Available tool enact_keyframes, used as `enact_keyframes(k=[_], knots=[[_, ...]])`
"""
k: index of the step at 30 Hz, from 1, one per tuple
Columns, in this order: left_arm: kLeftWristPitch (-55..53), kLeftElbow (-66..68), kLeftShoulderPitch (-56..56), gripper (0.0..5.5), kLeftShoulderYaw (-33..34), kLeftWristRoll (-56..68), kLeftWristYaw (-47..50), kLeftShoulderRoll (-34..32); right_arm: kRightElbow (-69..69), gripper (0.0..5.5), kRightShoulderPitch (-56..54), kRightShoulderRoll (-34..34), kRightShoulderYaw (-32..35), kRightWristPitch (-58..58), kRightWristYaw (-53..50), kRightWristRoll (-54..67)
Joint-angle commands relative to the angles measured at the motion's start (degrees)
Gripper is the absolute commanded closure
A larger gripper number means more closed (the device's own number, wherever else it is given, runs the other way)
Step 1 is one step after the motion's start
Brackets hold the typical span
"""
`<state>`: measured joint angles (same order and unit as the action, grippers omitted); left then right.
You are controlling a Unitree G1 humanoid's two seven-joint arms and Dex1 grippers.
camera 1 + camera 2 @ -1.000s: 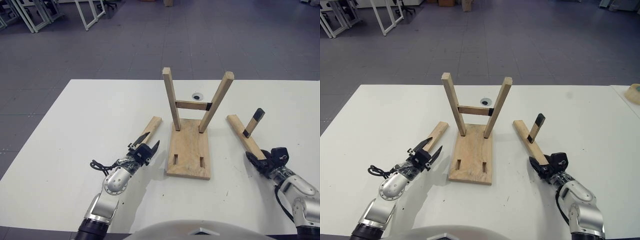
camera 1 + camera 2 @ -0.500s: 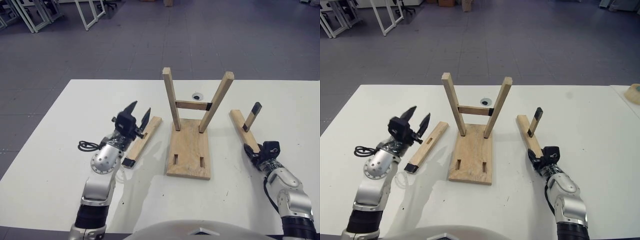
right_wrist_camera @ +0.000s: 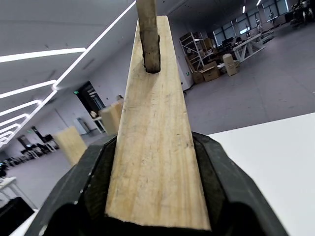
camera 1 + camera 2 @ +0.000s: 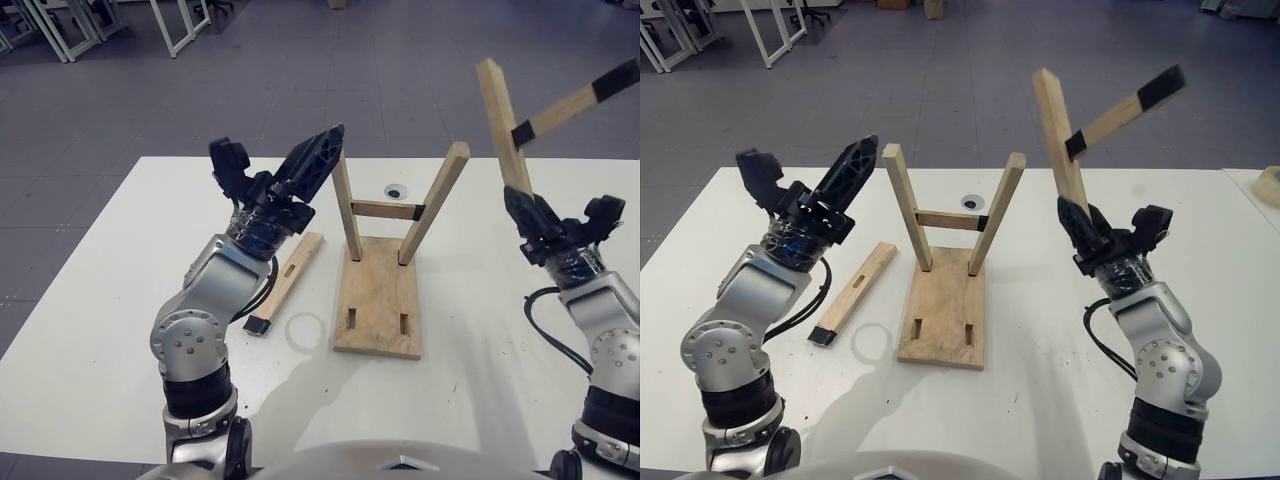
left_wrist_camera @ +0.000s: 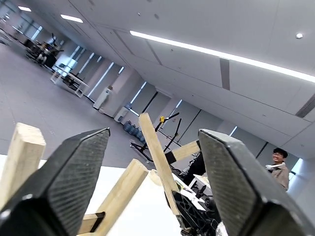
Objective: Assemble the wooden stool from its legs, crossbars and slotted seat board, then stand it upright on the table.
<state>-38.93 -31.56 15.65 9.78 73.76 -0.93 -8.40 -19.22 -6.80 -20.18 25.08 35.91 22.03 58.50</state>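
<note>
Left eye view, four legs (image 4: 345, 200), right hand (image 4: 525, 212) clamping one, left hand (image 4: 312, 160) spread, empty.

Bright even light, ceiling strip lamps (image 5: 211, 53), soft shadows on table (image 4: 130, 262)

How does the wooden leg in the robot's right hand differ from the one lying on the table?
The held leg slants forward in the air, clamped low between the fingers of the right gripper; the loose leg lies flat on the table, untouched. The held leg carries a crossbar; the loose leg's slot is empty. Both are pale wooden bars.
</note>
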Motion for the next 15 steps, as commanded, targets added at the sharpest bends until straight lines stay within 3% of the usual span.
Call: enact_keyframes(k=[1,8,13,15], knots=[[-1.44,1.2,1.43,2.01,-1.05,4.39,0.94,-0.81,-5.37,3.47,-5.32,-1.14,0.87,3.57,-4.36,11.65],[-1.65,1.62,3.19,2.01,-3.82,15.23,2.1,-0.4,-3.75,3.47,-8.58,-7.44,-2.06,10.96,-0.79,26.06],[-3.29,1.0,3.76,1.17,-6.67,21.79,1.13,-2.86,1.3,3.47,-9.78,-10.32,-6.45,16.52,8.28,29.44],[-4.19,2.26,3.17,1.16,-8.32,21.61,-0.45,-3.29,3.33,3.47,-10.55,-10.29,-7.66,18.08,10.84,30.54]])
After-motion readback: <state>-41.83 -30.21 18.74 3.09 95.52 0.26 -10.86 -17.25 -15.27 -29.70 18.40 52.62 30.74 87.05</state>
